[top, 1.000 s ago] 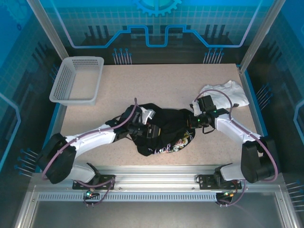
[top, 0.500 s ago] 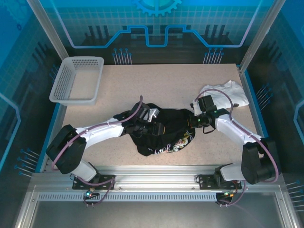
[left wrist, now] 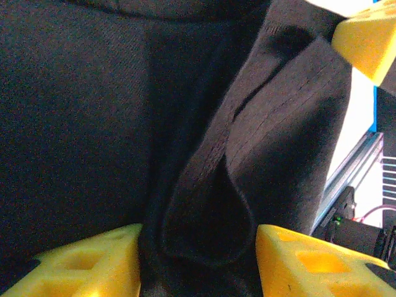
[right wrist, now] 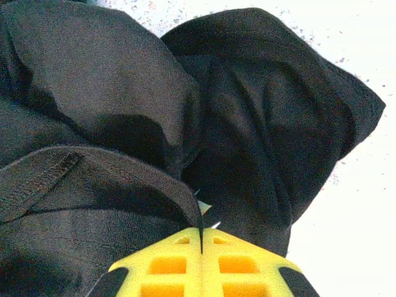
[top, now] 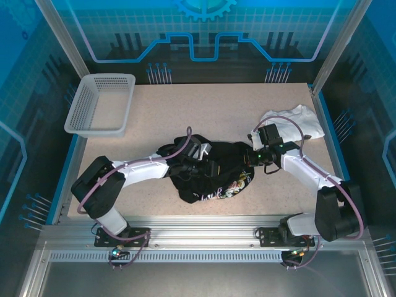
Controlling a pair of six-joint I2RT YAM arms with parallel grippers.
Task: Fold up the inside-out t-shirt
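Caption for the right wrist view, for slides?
Right gripper pinches a fold of the crumpled black cloth t-shirt on a speckled light tabletop.

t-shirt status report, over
Left end effector open astride a fold. Right end effector shut on t-shirt, bunched mid-table. White cloth apart from it, far right.

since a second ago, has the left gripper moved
Yes: the left gripper has edged right over the inside-out t-shirt, farther from the basket at the table's far-left corner.

Overhead, you view the whole counter (top: 204, 111); wrist cameras look close past left gripper (left wrist: 198, 247) and right gripper (right wrist: 201, 247) onto the shared t-shirt (top: 226, 164).
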